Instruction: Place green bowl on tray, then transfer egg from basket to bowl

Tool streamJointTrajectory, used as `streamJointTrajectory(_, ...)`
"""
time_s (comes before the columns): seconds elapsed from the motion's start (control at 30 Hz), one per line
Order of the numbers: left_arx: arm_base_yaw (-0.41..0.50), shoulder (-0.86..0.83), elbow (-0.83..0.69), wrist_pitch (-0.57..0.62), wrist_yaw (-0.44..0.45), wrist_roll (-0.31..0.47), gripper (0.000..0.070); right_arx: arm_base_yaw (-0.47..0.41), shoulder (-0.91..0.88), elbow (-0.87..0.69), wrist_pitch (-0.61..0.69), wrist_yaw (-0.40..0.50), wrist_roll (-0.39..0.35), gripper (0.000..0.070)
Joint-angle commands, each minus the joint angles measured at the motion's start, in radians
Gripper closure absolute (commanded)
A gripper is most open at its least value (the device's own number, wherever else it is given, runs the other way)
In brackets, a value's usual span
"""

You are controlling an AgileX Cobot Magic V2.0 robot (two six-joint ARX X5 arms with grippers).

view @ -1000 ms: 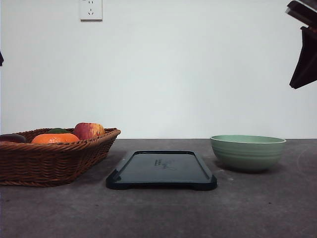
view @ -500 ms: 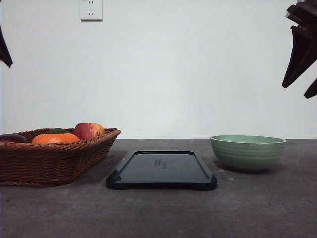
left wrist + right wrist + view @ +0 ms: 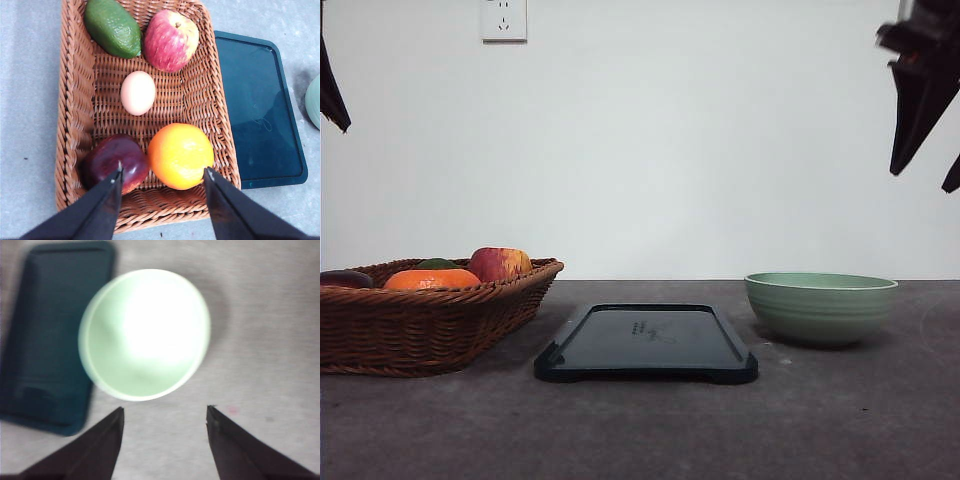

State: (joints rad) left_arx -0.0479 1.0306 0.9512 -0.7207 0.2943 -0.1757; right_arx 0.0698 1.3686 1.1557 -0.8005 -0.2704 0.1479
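Observation:
The green bowl stands empty on the table, right of the dark tray. The wicker basket sits at the left. In it lies the pale tan egg, between an apple and an orange. My right gripper hangs open high above the bowl, its fingers apart. My left gripper hovers open high over the basket's near end; one dark finger of it shows at the front view's left edge.
Around the egg the basket holds a red-yellow apple, an avocado, an orange and a dark red fruit. A white wall with a socket stands behind the grey table.
The right gripper has spread its fingers. The left gripper's finger has come further into view at the left edge. Bowl, tray and basket have not moved.

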Motion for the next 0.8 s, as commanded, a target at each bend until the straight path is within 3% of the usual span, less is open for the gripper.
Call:
streamJointTrajectory(0.0, 0.001, 0.007, 0.025, 0.009, 0.005, 0.007, 0.0391, -0.001, 0.054, 0.047, -0.005, 0.012, -0.027, 0.0373)
streamJointTrajectory(0.37, 0.001, 0.007, 0.025, 0.006, 0.006, -0.001, 0.0391, -0.001, 0.295, 0.184, 0.019, 0.021, -0.052, 0.0375)
streamJointTrajectory(0.63, 0.001, 0.007, 0.025, 0.011, 0.006, -0.001, 0.0391, -0.001, 0.414, 0.193, 0.063, 0.040, -0.056, 0.0389)
streamJointTrajectory(0.67, 0.001, 0.007, 0.025, 0.011, 0.005, -0.001, 0.0391, -0.001, 0.425, 0.193, 0.067, 0.039, -0.055, 0.0399)
streamJointTrajectory(0.77, 0.001, 0.007, 0.025, 0.011, 0.005, -0.001, 0.0391, -0.001, 0.449, 0.193, 0.076, 0.039, -0.056, 0.0546)
